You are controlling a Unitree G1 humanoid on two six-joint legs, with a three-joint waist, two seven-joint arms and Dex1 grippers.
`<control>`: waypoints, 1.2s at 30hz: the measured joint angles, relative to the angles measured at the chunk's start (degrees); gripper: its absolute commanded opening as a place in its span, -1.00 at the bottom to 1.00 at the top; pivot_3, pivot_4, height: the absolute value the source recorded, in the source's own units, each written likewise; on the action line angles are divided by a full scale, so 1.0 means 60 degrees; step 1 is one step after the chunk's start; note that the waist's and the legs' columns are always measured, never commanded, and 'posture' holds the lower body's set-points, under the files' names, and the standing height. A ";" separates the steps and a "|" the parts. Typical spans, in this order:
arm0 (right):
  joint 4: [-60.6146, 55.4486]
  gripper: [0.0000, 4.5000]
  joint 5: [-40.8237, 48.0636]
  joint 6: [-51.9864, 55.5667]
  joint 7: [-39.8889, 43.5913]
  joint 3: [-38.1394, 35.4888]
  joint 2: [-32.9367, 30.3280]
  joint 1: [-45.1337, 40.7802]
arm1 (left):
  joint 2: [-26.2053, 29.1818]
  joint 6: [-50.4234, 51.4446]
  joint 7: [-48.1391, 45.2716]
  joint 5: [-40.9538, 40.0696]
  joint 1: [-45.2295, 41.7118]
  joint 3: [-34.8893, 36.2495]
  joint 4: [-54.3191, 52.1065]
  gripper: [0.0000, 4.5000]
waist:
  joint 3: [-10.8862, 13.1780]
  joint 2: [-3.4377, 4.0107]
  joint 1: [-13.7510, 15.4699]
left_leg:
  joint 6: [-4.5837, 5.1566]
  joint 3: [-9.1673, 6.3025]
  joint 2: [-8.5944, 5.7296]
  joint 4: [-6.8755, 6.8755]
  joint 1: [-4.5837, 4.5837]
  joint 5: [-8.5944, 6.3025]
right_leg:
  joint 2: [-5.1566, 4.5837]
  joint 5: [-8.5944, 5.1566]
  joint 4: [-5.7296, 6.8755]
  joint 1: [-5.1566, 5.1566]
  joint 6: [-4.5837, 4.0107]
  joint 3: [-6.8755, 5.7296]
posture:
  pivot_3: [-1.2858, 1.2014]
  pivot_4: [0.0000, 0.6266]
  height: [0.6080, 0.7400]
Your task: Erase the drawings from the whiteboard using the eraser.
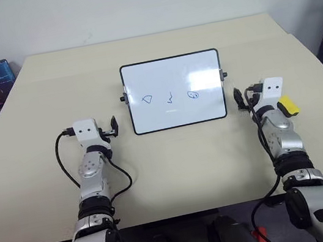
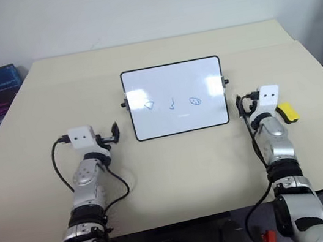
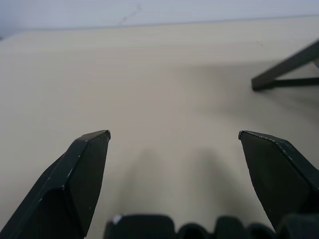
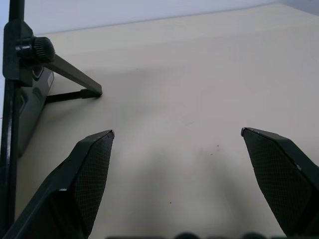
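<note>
- Opening step, by the look of it: eraser [image 2: 288,112] not yet picked up, lying on the beige table [image 1: 188,166] just right of the right wrist.
- Whiteboard [image 1: 177,113] propped upright at table centre, 3 blue drawings [image 1: 170,97] intact.
- Left gripper [image 3: 174,134] spread, empty.
- Right gripper [image 4: 177,133] spread, empty, beside the board's stand.
- Next, likely: swing right gripper rightward to the eraser, close on it.
</note>
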 measured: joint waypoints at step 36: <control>-0.6271 0.99 0.1592 0.5357 0.1185 -0.0495 -0.2397 0.1786 | 0.3278 0.7368 -0.7536 -0.5575 -0.0606 -0.1853 -0.7862 1.00 | 0.0010 -0.0016 0.0108 | -0.0008 -0.0097 -0.0063 0.0014 -0.0017 -0.0005 | -0.0025 -0.0042 0.0003 0.0040 0.0054 -0.0043 | 0.03 -0.52 1.00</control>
